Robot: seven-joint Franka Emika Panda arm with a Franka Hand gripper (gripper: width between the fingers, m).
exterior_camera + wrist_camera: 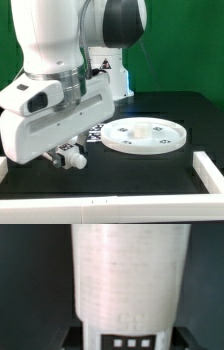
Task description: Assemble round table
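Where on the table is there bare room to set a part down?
Bare table lies between the disc and the front rail, and behind the disc. Crowded at the exterior view's left, around the end effector.

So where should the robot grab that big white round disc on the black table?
The large white plastic round disc lies flat and looks too wide to span. Probably best to pinch its thin raised rim from straight above.
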